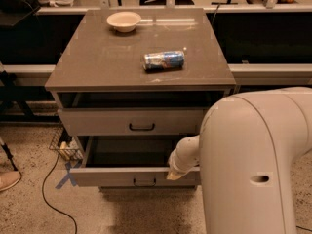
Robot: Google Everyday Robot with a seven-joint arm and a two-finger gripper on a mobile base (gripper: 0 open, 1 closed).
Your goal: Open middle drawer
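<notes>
I see the grey-taupe cabinet [97,72] at centre; my bulky white arm [253,160] fills the near right; the grey-taupe middle drawer with a small black bar handle [112,176] stands pulled out, dark interior showing; a blue can [164,60] lies on the top, a cream bowl [124,21] farther left; the gripper [174,173] sits at the drawer's front edge, right end; its grip I cannot tell.

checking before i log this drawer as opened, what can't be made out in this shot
- Gripper, camera view: at the top edge of the front of the grey-taupe middle drawer, near its right end. The robot's white arm covers most of it, so its hold cannot be told.
- Middle drawer's right end: behind the arm.
- Drawer's inside: lost in shadow.
</notes>
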